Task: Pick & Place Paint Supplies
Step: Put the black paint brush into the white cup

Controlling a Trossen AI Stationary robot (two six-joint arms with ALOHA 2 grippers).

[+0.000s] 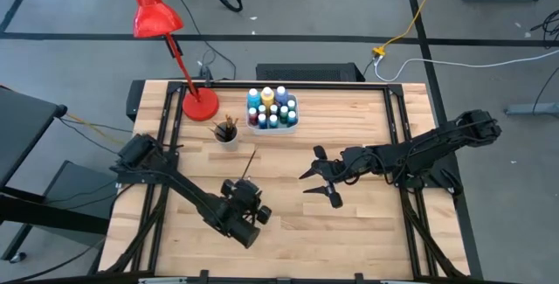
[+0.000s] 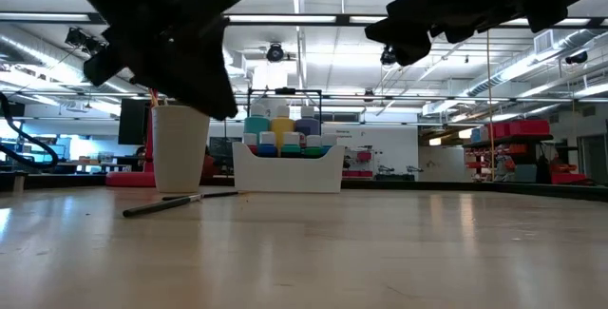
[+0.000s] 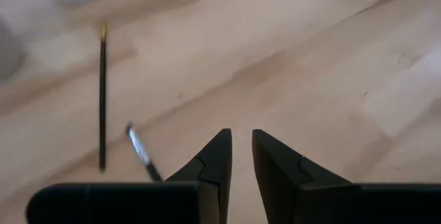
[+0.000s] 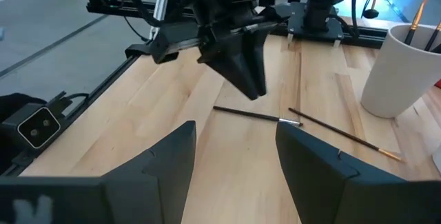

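Your wooden tabletop (image 1: pixel 349 232) fills the high view, with both dark arms reaching in over it. The left arm crosses from the near-left side, and the left gripper (image 1: pixel 247 198) hangs above a thin paintbrush (image 1: pixel 250 163) lying flat on the wood between it and the cup; its jaws are almost together, a narrow slit between them, and hold nothing. The right arm stretches in from the right edge, and the right gripper (image 1: pixel 320 177) hovers near the tabletop's middle with its jaws spread wide and empty.

A red desk lamp (image 1: pixel 157 17) stands on its round base at the far-left corner. Just beside that base, nearer the centre, you see a white tray (image 1: pixel 272 125) packed with small white-capped paint bottles (image 1: pixel 267 97) in blue, teal, yellow and other colours. Close to the tray's left sits a white cup (image 1: pixel 226 135) holding several upright paintbrushes.

In the right wrist view the loose brush shows as what looks like two thin brushes lying nearly end to end, though you cannot be sure from here. No brand, label or writing on the bottles, tray or cup can be read in any view.
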